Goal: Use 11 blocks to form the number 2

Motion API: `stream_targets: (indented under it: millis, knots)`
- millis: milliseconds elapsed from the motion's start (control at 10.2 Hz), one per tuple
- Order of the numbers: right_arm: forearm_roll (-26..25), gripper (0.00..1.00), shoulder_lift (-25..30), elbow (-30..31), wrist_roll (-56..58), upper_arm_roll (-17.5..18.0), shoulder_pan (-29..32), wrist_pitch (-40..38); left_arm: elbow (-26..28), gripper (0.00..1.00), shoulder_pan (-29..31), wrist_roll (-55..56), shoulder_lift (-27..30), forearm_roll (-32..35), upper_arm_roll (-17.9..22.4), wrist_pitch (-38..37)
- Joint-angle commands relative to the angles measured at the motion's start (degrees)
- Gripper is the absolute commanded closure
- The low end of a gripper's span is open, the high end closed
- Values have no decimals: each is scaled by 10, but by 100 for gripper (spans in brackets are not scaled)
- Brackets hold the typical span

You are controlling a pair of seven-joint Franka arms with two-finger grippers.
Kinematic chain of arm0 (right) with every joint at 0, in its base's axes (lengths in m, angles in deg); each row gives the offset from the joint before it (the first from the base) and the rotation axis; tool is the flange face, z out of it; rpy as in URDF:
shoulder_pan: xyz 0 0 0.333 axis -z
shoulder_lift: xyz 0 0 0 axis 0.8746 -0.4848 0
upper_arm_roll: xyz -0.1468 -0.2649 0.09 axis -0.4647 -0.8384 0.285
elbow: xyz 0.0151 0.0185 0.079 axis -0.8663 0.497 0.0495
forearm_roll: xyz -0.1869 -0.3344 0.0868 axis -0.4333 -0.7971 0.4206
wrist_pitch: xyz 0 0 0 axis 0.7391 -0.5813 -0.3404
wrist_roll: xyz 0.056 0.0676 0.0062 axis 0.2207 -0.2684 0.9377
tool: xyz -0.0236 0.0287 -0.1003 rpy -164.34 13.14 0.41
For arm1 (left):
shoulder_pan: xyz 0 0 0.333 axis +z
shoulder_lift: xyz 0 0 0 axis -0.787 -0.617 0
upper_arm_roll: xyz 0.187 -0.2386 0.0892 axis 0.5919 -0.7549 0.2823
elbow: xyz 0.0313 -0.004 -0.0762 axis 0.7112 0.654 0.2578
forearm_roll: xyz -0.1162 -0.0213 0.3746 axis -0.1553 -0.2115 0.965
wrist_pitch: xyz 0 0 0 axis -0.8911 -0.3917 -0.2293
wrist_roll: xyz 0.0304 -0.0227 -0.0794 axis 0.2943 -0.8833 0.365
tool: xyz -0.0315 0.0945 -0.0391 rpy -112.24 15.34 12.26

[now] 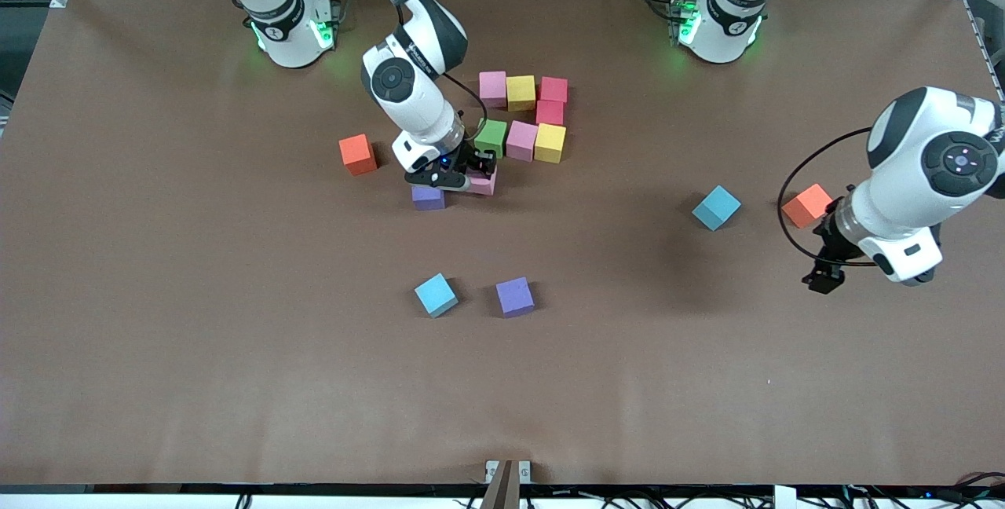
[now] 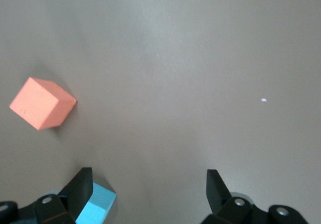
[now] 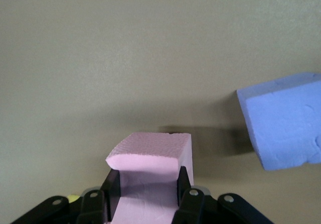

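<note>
- Your right gripper (image 1: 463, 173) is clamped on a pink block (image 3: 150, 176), low, just below the green block (image 1: 491, 137); a purple block (image 1: 428, 197) sits beside it.
- Your left gripper (image 2: 149, 194) moves, jaws wide, empty, near an orange cube (image 2: 42, 103).

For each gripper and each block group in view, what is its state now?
right gripper: shut on a pink block, beside a purple block.
left gripper: open, holding nothing, moving above the table near an orange cube.
number 2: unfinished, seven cubes set together.
light blue blocks: two, loose on the table, apart.
loose purple block: alone, resting flat.
</note>
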Motion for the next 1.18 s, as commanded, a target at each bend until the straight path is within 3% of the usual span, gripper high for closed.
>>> stream_targets:
  millis: [0, 197, 689, 1083]
  knots:
    - [11, 52, 20, 36, -5, 9, 3, 24, -7, 0, 0, -53, 12, 10, 9, -42]
    - [12, 52, 11, 36, -2, 10, 3, 26, 0, 0, -9, -111, 33, -5, 45, -43]
    - [28, 52, 6, 35, -2, 24, 3, 30, 36, 0, -188, -372, 126, -176, 270, -36]
    - [28, 52, -15, 35, -1, 34, 4, 53, 88, 0, -275, -622, 208, -296, 397, -26]
